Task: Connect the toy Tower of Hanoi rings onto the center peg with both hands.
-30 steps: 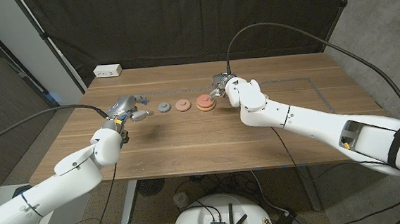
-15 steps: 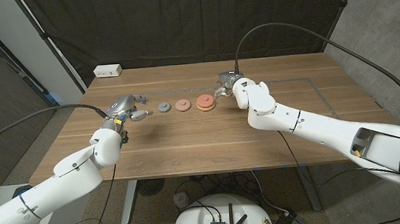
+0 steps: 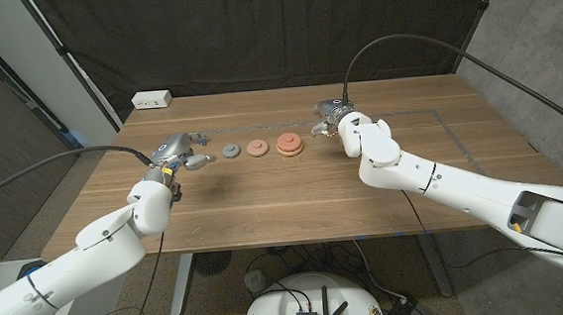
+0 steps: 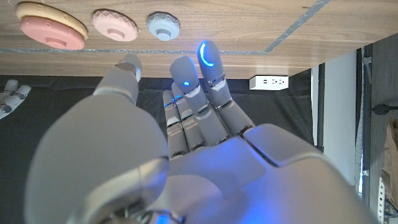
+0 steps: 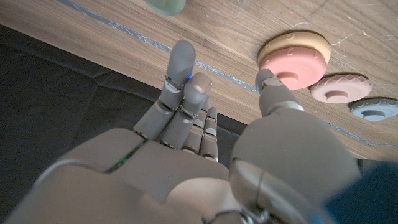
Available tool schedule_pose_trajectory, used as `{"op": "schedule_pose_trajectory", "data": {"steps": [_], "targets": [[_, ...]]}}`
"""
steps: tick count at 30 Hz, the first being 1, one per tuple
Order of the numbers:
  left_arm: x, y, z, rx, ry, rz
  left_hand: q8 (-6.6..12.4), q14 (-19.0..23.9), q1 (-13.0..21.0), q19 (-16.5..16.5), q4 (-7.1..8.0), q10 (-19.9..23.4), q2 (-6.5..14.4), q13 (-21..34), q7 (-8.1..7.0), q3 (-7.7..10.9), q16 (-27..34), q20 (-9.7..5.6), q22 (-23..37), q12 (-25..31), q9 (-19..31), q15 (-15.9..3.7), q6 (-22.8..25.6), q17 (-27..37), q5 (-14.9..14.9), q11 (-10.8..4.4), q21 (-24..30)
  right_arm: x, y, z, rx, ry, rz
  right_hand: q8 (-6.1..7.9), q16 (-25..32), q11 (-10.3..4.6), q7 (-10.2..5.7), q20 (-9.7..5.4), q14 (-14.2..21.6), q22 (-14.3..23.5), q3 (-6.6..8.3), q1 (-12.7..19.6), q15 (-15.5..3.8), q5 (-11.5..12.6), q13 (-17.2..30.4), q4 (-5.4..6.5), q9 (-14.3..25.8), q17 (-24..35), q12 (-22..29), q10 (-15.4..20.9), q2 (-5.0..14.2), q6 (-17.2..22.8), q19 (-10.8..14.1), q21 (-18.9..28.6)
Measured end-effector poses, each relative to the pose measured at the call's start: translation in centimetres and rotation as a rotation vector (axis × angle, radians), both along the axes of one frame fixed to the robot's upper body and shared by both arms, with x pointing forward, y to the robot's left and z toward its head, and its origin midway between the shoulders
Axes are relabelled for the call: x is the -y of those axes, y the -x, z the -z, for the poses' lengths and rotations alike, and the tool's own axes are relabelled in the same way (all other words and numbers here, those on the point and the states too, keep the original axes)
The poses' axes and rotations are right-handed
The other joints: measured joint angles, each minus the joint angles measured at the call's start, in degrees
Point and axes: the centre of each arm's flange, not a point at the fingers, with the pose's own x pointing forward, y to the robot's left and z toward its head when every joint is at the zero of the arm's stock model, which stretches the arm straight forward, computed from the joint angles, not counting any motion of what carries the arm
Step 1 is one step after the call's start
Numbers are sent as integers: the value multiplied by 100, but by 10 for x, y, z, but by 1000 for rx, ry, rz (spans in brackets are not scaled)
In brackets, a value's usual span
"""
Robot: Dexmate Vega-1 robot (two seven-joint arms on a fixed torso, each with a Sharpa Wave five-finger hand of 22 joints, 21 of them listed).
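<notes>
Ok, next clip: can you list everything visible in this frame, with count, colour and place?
Small grey toy ring: one, grey, left end of the row at mid-table.
Pink toy ring: one, pink, middle of the row.
Red toy ring on a tan ring: one stack, red over tan, right end of the row.
Pale green object: one, on the table beyond the right hand; partly cut off.
White power strip: one, far left table corner.
Wooden table: one, brown.
Left hand: left of the row, holds nothing.
Right hand: right of the stack, holds nothing.
</notes>
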Motion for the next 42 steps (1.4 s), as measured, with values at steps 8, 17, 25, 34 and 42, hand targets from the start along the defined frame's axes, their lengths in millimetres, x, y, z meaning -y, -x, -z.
{"op": "schedule_pose_trajectory", "data": {"steps": [8, 17, 25, 34, 42], "targets": [[2, -1, -1, 6, -6, 6, 0, 0, 0, 0, 0, 0, 0, 0, 0, 0, 0, 0, 0, 0, 0, 0, 0, 9, 0, 0, 0, 11, 3, 4, 11, -17, 14, 0, 0, 0, 0, 0, 11, 0, 16, 1, -11, 0, 18, -16, 0, 20, 0, 0, 74, 0, 0, -1], [2, -3, -1, 9, -11, 6, -44, 0, 0, 0, 0, -30, 0, 0, -22, 0, 0, 0, -16, -23, 0, 0, -23, -5, 0, -30, 0, 21, 3, 7, 30, -32, 28, 30, 0, 3, -16, 0, 10, 0, 32, 1, -11, 0, 18, -30, 0, 11, 0, -3, 73, 72, 0, -1], [1, -4, -2, 12, -11, 3, -44, 0, 0, -53, 0, -30, 0, 22, -22, -1, 0, 9, -16, -23, 0, 0, -22, -8, 0, -30, 0, 30, 0, 9, 37, -38, 37, 30, 0, 157, 2, 0, 71, 0, 47, 0, -32, 0, 3, -16, 0, 27, -50, -157, 73, 164, 0, 22], [0, -4, -2, 14, -8, -7, -44, 0, 0, -52, 0, -30, 0, 14, -22, -1, 0, 9, -16, -22, 0, 0, -22, -8, 0, -30, 0, 40, -5, 11, 36, -43, 44, 30, 0, 155, 11, 0, 71, -1, 62, 0, -32, 0, 1, 0, -1, 10, -49, -155, 73, 174, 0, 43], [-2, -3, -2, 16, -3, -17, -44, 0, 0, -52, 0, -30, 0, 14, -21, -1, 0, 9, -15, -22, 0, 0, -22, -14, 0, -30, 0, 47, -7, 14, 39, -50, 47, 30, 0, 154, 11, 0, 70, -1, 86, 0, -32, 0, 2, -25, -1, 10, -49, -154, 73, 174, 0, 43]]}}
